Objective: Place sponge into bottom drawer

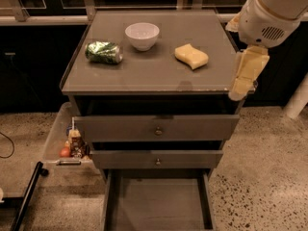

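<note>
The pale-yellow sponge [191, 56] lies on the grey cabinet top [149, 76], right of centre. The bottom drawer [159, 206] is pulled out at the bottom of the view and its flat grey floor shows nothing on it. My gripper [246, 75], with yellowish pads under a white arm, hangs at the cabinet's right edge. It is right of the sponge, a little nearer the front, and not touching it.
A white bowl [142, 35] and a crumpled green can [103, 52] sit on the cabinet top left of the sponge. The two upper drawers [156, 129] are slightly open. A clear bin [71, 143] with snacks stands left of the cabinet, and a black pole [26, 196] lies on the floor.
</note>
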Tool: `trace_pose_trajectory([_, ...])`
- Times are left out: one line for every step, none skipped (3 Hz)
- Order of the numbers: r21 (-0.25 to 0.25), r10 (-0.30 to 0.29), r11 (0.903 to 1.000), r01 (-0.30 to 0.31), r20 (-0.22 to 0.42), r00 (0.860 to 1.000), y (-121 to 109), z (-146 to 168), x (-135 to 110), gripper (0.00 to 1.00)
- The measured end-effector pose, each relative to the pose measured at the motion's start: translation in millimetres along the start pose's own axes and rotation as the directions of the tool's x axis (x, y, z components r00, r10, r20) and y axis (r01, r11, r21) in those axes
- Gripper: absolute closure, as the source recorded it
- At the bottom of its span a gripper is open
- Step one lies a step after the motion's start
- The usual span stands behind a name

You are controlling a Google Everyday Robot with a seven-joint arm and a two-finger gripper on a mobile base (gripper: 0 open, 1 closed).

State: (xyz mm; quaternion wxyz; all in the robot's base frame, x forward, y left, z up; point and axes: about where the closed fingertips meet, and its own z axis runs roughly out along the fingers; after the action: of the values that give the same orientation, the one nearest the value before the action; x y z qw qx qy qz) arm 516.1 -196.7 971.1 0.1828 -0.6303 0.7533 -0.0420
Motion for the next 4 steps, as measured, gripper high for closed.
trace_pose_trajectory([0.005,-0.027,0.9996,0.027,0.005,1.0,-37.2,28.4,-2.9,0.0])
trace_pose_trajectory([0.035,-0.026,0.9991,0.025,0.028,0.999,-70.3,42.8,8.8,0.0])
trace_pose_trajectory([0.079,-0.048,0.9959,0.043,0.064,0.997,-104.7,54.5,17.0,0.0])
trace_pose_trajectory([0.079,-0.048,0.9959,0.042,0.064,0.997,-104.7,54.6,17.0,0.0])
